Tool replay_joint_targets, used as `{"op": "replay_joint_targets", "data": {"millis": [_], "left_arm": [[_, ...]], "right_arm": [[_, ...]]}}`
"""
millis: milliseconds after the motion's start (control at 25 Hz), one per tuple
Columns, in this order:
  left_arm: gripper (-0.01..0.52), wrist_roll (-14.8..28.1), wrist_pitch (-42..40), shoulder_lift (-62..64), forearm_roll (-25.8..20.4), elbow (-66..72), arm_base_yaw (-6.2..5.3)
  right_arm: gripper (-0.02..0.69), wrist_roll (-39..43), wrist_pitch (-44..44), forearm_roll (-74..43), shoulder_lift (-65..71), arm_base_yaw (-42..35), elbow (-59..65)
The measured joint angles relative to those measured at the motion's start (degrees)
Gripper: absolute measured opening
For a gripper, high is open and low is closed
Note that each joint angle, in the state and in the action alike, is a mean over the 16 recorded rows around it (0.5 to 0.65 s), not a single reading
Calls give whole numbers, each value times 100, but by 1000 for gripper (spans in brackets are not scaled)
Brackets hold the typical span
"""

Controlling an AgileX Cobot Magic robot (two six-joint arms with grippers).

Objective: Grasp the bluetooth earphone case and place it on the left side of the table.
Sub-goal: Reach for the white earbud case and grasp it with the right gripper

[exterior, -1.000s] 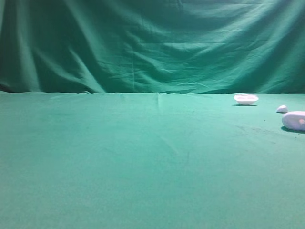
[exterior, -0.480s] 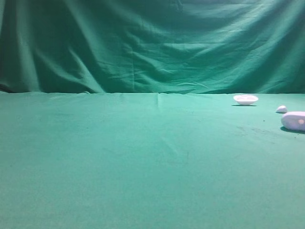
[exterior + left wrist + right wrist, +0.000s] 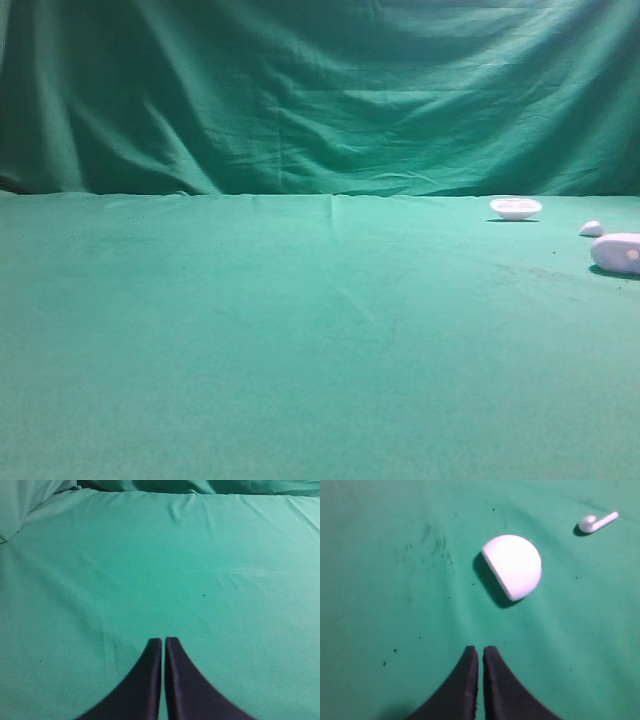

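Because the case (image 3: 512,566) lies on the table (image 3: 380,605) just ahead of the right gripper (image 3: 480,652), whose jaws stand nearly together, a descent now would jab or shove it rather than straddle it. Glossy and rounded, it may also squirt sideways, possibly toward the nearby earbud (image 3: 596,522). The left gripper (image 3: 163,642) is likewise pinched narrow and empty.

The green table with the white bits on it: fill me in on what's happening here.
Nothing is being handled yet. The bluetooth earphone case lies on the table at its far right edge, with a small white earbud and a shallow white dish beyond it. The right gripper hovers just short of the case, jaws nearly together. The left gripper hangs shut over bare green cloth. The case has not been grasped.
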Motion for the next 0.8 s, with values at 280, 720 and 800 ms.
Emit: {"op": "replay_joint_targets", "data": {"millis": [280, 720, 800], "left_arm": [[0, 0, 0, 0, 0, 0, 0], [0, 0, 0, 0, 0, 0, 0], [0, 0, 0, 0, 0, 0, 0]], "right_arm": [[403, 459, -570, -286, 874, 113, -186], [641, 1203, -1341, -441, 1782, 113, -230], [633, 1231, -1442, -456, 1901, 113, -232]]}}
